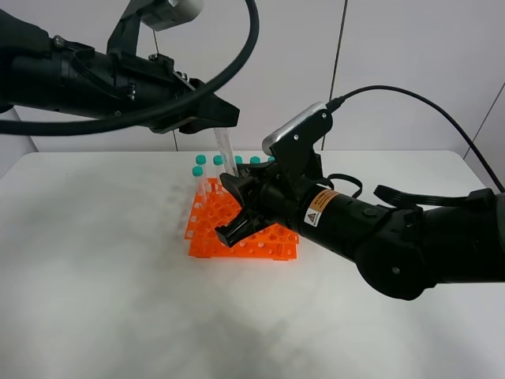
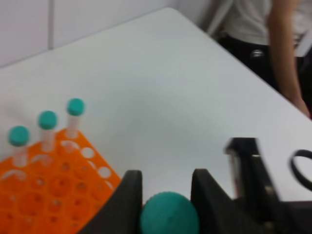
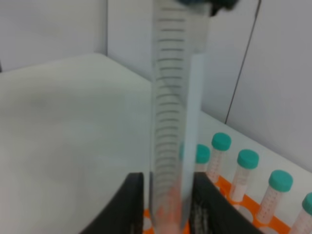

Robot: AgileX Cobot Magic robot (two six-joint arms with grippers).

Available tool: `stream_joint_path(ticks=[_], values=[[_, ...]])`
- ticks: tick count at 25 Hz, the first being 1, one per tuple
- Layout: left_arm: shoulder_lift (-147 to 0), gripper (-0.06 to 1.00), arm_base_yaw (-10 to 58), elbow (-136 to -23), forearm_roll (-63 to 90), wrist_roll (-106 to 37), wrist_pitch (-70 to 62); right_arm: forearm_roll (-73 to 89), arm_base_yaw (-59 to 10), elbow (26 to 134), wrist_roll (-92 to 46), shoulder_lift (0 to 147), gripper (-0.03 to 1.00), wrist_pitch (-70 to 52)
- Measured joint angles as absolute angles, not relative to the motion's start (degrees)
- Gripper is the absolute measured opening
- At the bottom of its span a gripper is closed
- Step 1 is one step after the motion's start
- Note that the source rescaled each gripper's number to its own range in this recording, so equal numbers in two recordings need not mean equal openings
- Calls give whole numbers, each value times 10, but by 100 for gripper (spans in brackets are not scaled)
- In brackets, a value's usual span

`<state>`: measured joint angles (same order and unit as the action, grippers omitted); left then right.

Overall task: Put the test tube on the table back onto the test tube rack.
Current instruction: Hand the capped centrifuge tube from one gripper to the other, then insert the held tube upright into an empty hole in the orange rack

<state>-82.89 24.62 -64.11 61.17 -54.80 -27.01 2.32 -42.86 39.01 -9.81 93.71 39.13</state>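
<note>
The slim clear plastic test tube (image 1: 226, 151) with a teal-green screw cap (image 2: 169, 215) hangs upright over the bright orange plastic test tube rack (image 1: 264, 241), off the matte white table (image 1: 95, 276). It looks light, stiff and slick-walled, so I judge the cap the surest hold, and the left gripper (image 2: 166, 192) is clamped on exactly that. The right gripper (image 3: 168, 187), well above the rack, has its black fingers (image 3: 132, 204) close on either side of the tube's lower end, though I cannot tell whether they press it. The rack holds identical capped tubes (image 3: 247, 170) along its back edge, with many round holes (image 2: 60, 185) in front of them vacant.
</note>
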Motion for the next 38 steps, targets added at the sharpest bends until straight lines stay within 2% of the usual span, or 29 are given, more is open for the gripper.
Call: stream_joint_path(ticks=[11,13,18,38], values=[[-829,0,247,-641,616,-547,-272,22,-429,390,-100,937,43,386],[-829,0,247,-641,616,-547,-268,22,-429,390,-101,937,46,386],[-829,0,247,-641,616,-547,-257,62,-429,390,-127,937,47,375],[-829,0,247,-641,616,-547,-252,242,-425,390,-312,824,47,125]])
